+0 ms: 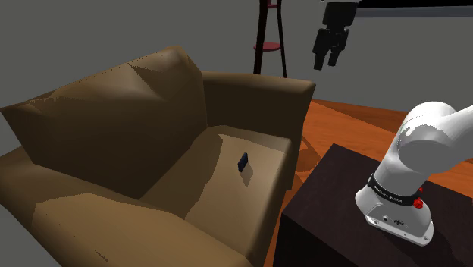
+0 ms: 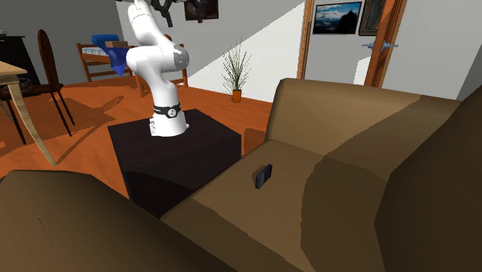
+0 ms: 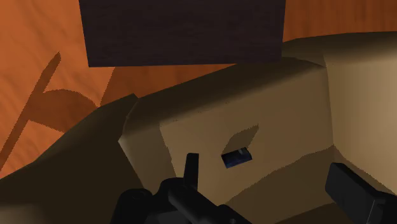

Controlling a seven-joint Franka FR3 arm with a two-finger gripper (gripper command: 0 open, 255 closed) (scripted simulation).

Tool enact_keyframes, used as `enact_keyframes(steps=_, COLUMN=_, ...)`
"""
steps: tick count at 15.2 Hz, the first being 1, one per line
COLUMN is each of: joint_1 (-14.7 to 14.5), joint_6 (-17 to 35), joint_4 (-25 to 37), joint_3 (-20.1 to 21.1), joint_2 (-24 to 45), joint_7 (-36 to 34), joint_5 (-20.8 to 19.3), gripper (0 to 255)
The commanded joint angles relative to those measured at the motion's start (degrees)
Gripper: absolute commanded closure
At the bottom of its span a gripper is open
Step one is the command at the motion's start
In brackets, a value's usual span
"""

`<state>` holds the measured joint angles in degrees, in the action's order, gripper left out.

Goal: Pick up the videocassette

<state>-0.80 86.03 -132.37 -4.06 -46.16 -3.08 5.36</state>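
Right, I start with writing: the dark band around the base of the arm [image 1: 424, 152] carries pale lettering, but I cannot read it. The videocassette [image 1: 243, 161] shows me no label I can make out. It is a small dark slab with a bluish face, lying on the tan seat of the brown sofa [image 1: 114, 114], on the part of the cushion nearer the armrest beside the stand [image 1: 333, 205]. It seems to stand on an edge rather than lie flat. In the second exterior view its long axis slants from lower left to upper right [image 2: 263, 176]. I cannot tell which end is its front.

My gripper [image 1: 326, 63] hangs high above the level of the sofa's seat, well apart from the cassette, and its jaws stand wide apart with nothing between them. In the wrist view the cassette [image 3: 235, 156] sits far below, between the two fingers [image 3: 191, 167], with the orange wooden floor [image 3: 38, 57] beyond the sofa.
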Motion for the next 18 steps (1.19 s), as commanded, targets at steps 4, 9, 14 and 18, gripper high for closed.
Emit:
enact_keyframes(steps=4, joint_1=0.9, joint_6=5.2, joint_4=-3.4, joint_3=3.4, joint_2=1.9, joint_7=-6.3, joint_5=1.8, gripper=0)
enact_keyframes(steps=9, joint_1=2.3, joint_6=14.1, joint_4=-7.1, joint_3=8.8, joint_2=7.3, joint_7=-16.6, joint_5=4.5, gripper=0)
enact_keyframes(steps=14, joint_1=3.7, joint_6=23.2, joint_4=-8.6, joint_3=13.9, joint_2=15.2, joint_7=-26.8, joint_5=6.2, gripper=0)
enact_keyframes(steps=18, joint_1=5.1, joint_6=30.2, joint_4=-8.2, joint_3=17.6, joint_2=23.0, joint_7=-35.1, joint_5=6.5, gripper=0)
